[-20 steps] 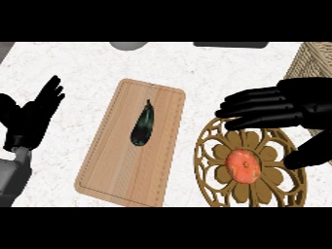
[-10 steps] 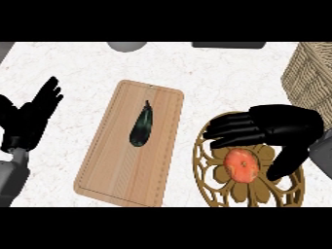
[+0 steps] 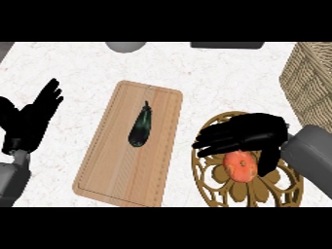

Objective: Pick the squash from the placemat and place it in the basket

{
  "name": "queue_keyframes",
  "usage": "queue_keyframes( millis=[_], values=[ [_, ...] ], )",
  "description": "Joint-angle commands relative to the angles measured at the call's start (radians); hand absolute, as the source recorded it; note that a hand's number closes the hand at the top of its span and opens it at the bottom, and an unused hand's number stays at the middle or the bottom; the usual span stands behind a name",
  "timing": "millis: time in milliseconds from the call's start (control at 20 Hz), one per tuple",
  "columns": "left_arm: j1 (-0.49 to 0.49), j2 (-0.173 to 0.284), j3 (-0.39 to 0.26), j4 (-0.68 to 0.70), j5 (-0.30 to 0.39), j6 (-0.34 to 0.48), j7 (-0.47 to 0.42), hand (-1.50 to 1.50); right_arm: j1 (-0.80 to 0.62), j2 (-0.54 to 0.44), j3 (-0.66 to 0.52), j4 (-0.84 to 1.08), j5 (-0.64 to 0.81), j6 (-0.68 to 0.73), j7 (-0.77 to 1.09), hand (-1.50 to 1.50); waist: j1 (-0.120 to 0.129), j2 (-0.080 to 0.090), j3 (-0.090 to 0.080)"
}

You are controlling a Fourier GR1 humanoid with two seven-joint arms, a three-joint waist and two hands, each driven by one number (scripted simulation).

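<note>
Right hand [image 3: 244,136] lay over the placemat [image 3: 215,192], a round golden openwork mat at the counter's lower right. Its fingers [image 3: 212,141] pointed toward the view's left and stretched nearly straight past the top of the squash [image 3: 240,165], while the thumb came down along the squash's right side. Hand was open over the squash; whether the pads actually touched it could not be made out, since the hand hid the upper part. The squash, orange and rounded, sat at the middle of the placemat, visible just below the fingers. The grey right forearm [image 3: 319,160] entered from the right edge.

Basket [image 3: 319,87], wicker, stood at the upper right, beyond the placemat and apart from the hand. Only its left wall and part of the rim were in view.

A wooden board [image 3: 111,165] lay left of the placemat, tilted slightly, its right edge near the mat's rim. A dark green, elongated vegetable [image 3: 140,127] lay lengthwise on the board's upper half.

Left hand [image 3: 26,119] rested at the left edge of the view, fingers straight and spread, pointing up, holding nothing. It was well apart from the board.

Counter [image 3: 67,68] was pale and speckled. A grey rounded object [image 3: 125,46] and a dark flat one [image 3: 226,44] showed partly at the top edge.
</note>
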Motion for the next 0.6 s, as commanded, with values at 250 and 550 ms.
queue_keyframes(
  millis=[250, 550],
  values=[
    [-0.017, -0.004, 0.034, -0.02, -0.018, -0.009, 0.04, 0.0, -0.054, 0.006, 0.006, 0.162, 0.052, 0.052, -0.252, -1.5, -0.015, -0.003, 0.0],
    [0.005, -0.024, 0.05, 0.031, -0.024, -0.029, -0.017, 0.0, -0.048, 0.005, 0.074, 0.159, 0.033, 0.069, -0.275, -1.5, -0.016, -0.002, -0.001]
  ],
)
